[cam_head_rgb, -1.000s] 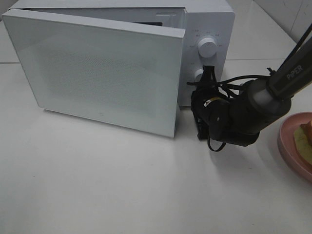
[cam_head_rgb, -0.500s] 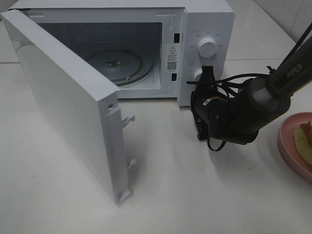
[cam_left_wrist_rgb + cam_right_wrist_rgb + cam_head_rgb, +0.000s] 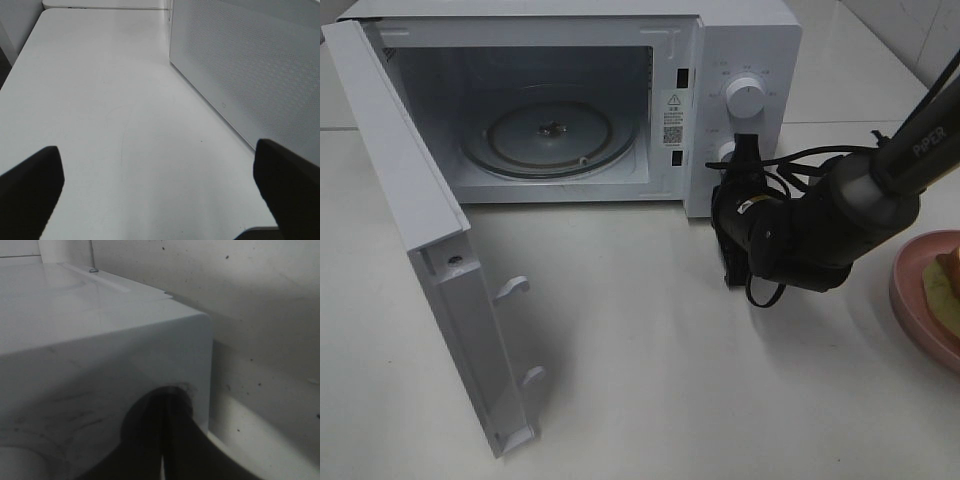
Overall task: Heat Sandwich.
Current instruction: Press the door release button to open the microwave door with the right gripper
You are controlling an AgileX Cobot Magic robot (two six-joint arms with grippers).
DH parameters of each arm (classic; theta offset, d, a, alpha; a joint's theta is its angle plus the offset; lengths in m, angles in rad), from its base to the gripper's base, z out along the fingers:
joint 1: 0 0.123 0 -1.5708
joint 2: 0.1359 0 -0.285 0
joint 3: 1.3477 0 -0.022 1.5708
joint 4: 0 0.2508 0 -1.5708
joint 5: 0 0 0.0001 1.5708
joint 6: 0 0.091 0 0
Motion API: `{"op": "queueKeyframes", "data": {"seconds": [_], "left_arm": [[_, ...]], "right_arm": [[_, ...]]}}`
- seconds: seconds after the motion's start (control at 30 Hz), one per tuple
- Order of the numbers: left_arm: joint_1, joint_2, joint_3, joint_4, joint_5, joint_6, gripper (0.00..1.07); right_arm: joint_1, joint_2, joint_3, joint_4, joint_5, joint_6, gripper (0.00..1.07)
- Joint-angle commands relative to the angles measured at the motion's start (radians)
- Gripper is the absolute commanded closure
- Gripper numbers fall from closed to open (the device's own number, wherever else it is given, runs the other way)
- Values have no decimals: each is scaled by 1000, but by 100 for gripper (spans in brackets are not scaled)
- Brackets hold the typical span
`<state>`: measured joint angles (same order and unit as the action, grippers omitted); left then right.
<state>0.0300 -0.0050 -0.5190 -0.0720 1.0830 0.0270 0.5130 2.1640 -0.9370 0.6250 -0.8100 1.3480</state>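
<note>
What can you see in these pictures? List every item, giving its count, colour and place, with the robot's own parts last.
microwave: one, white, at the back of the table
door: one, white, swung wide open on the microwave's left side
turntable: one, clear glass, inside the microwave, nothing on it
knobs: two, white, one above the other on the control panel; the lower one is partly hidden by the arm
plate: one, pink, at the right edge of the table, cut off by the frame
sandwich: one, brown with a yellow-green layer, on the plate
table: one, white
right gripper: one, black, shut, at the control panel's lower part
left gripper: one, black, open, over bare table beside the door
</note>
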Motion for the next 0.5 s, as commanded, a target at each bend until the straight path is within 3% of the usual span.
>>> {"op": "queueKeyframes", "data": {"seconds": [0.03, 0.5], "left_arm": [[5, -4, 2, 0, -14, -1, 9], [5, -4, 2, 0, -14, -1, 9]], "right_arm": [[-45, -34, -58, -110, -233, 22, 107], [-45, -129, 103, -212, -87, 77, 107]]}}
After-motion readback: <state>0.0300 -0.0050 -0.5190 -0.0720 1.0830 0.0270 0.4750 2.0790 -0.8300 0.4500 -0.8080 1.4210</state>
